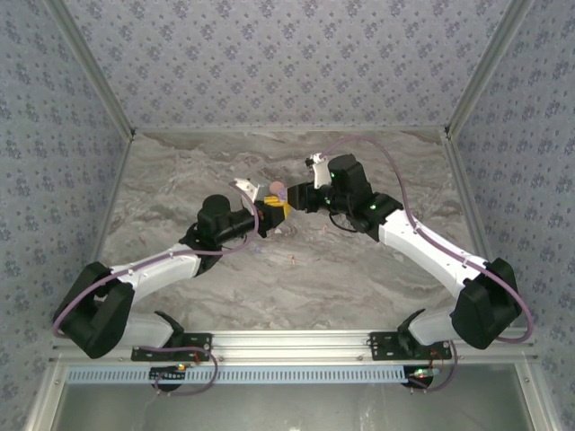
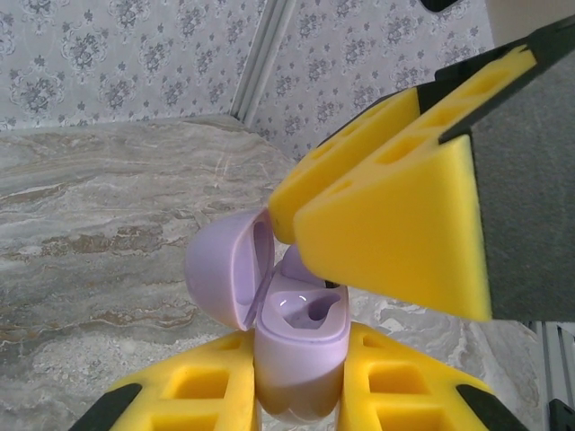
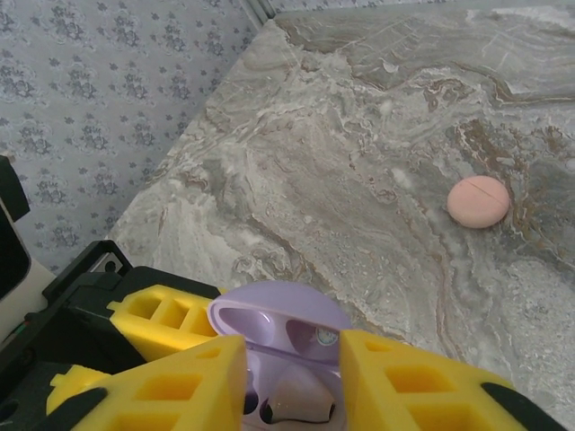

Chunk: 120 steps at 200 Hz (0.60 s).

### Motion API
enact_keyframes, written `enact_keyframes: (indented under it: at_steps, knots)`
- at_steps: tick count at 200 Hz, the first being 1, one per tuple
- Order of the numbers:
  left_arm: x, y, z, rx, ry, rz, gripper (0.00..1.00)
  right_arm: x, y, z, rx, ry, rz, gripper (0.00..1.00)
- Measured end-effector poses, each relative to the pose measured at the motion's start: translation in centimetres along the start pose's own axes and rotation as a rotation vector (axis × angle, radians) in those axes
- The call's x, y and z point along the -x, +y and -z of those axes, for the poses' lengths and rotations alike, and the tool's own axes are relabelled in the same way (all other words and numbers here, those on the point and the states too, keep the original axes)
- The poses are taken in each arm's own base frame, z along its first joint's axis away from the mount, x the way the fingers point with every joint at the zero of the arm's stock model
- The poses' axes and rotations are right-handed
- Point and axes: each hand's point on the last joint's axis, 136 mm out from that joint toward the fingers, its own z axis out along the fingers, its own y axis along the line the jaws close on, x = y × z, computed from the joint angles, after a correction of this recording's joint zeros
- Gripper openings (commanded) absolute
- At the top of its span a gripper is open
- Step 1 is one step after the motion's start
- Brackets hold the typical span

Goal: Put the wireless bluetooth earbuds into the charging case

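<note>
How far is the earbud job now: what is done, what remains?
Done: left claw grips the charging case, lid open. In hand: right claw hovers at its wells, one pale earbud apparently seated. Remaining: at least one well looks empty; lid not closed.

The left arm [image 1: 153,269] and right arm [image 1: 431,247] extend forward and inward, wrists nearly meeting at centre. The left hand [image 2: 301,364] is clamped on the charging case [image 2: 301,323]. The right hand [image 3: 292,359] faces it, fingers slightly parted.
</note>
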Motion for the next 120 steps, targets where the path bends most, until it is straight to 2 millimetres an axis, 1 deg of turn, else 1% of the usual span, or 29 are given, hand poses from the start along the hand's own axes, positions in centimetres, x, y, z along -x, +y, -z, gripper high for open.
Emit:
enact_keyframes:
  at_steps: [20, 33, 74, 100, 120]
  knots:
    - [-0.1, 0.1, 0.0, 0.005, 0.005, 0.001, 0.2, -0.2, -0.1, 0.0, -0.006, 0.008, 0.002, 0.49]
    - [-0.2, 0.1, 0.0, 0.007, 0.01, 0.001, 0.2, -0.3, -0.3, 0.0, -0.013, 0.014, 0.005, 0.52]
    - [0.0, 0.3, 0.4, 0.033, 0.012, -0.021, 0.2, -0.3, -0.7, 0.5, -0.05, 0.021, 0.011, 0.54]
    - [0.8, -0.1, 1.3, 0.042, -0.001, -0.044, 0.2, 0.4, -1.4, 1.8, -0.112, 0.013, 0.01, 0.53]
    - [1.5, -0.5, 2.0, 0.048, -0.009, -0.057, 0.2, 1.3, -2.1, 2.9, -0.162, -0.007, 0.004, 0.54]
